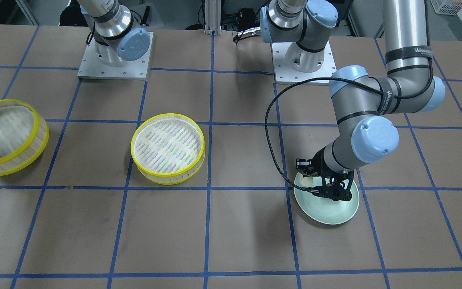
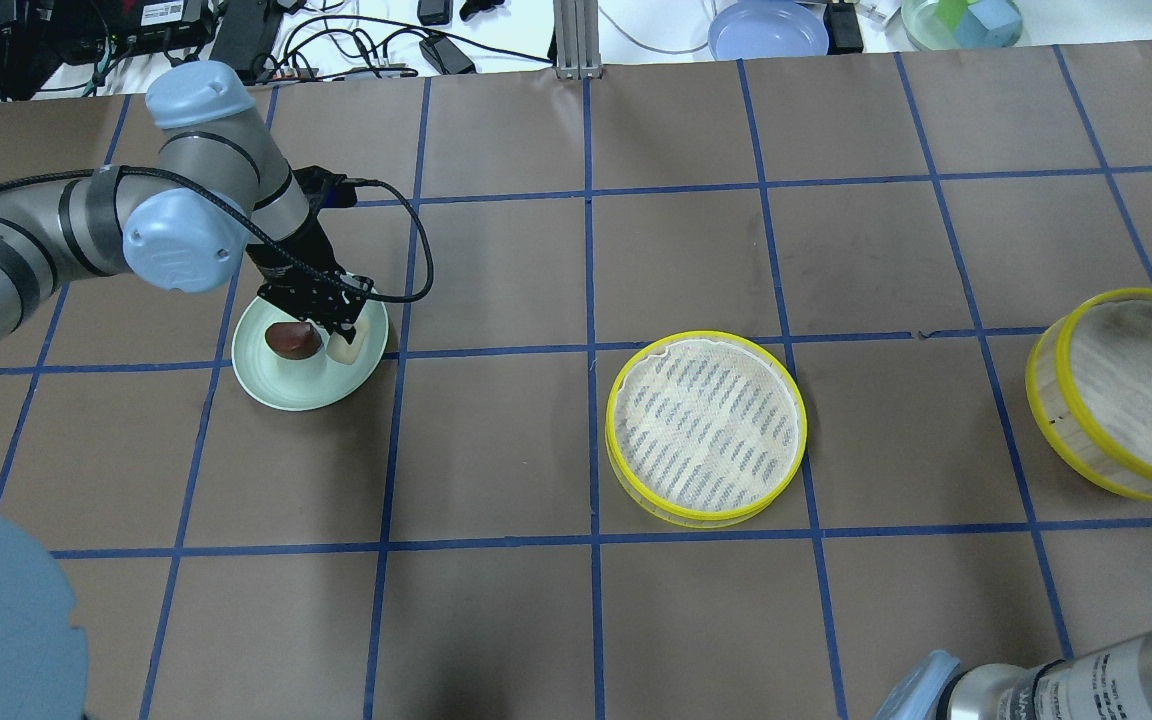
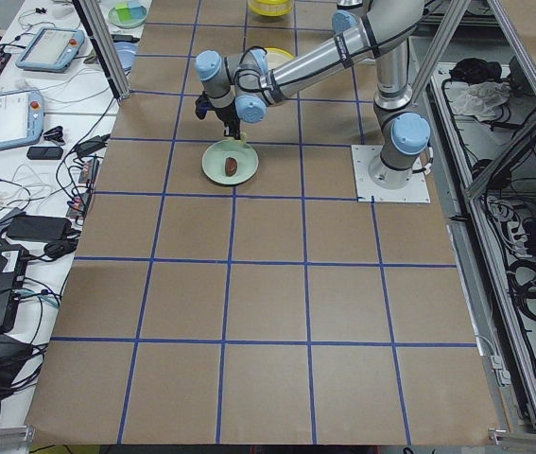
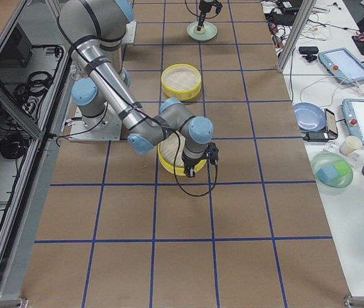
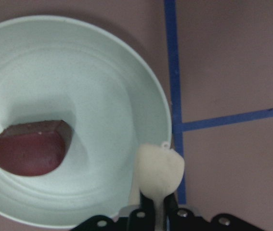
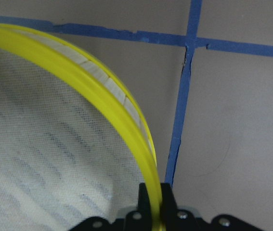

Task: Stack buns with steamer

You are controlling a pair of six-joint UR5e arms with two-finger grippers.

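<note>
My left gripper is shut on the pale cream bun and holds it over the right rim of the mint-green plate. The dark reddish-brown bun lies on that plate. One yellow-rimmed steamer tray sits flat at mid-table. My right gripper is shut on the yellow rim of the other steamer tray, which stands tilted at the right in the overhead view. Both trays hold no bun.
Blue tape lines grid the brown table. A blue plate and a bowl of coloured blocks sit beyond the far edge. The two arm bases stand at the robot's side of the table.
</note>
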